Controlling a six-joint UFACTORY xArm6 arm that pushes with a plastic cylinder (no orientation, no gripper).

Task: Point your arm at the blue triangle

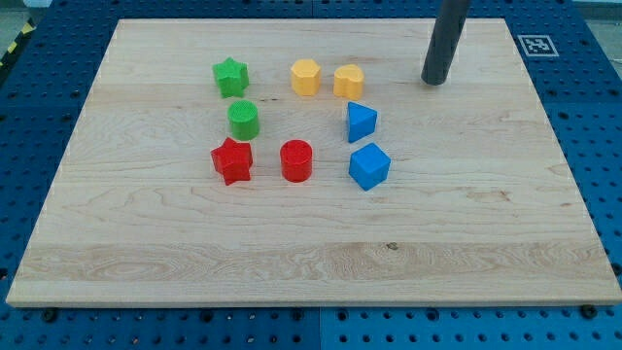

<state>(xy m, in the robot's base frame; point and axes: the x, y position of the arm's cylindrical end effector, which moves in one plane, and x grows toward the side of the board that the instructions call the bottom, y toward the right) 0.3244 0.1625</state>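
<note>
The blue triangle lies on the wooden board, right of centre. A blue cube sits just below it. My tip is the lower end of a dark rod coming in from the view's top. It stands up and to the right of the blue triangle, apart from it by nearly two blocks' widths and touching no block.
A yellow hexagon and a yellow heart-like block sit above the triangle. A green star, green cylinder, red star and red cylinder lie to the left. A tag marker is at the board's top right corner.
</note>
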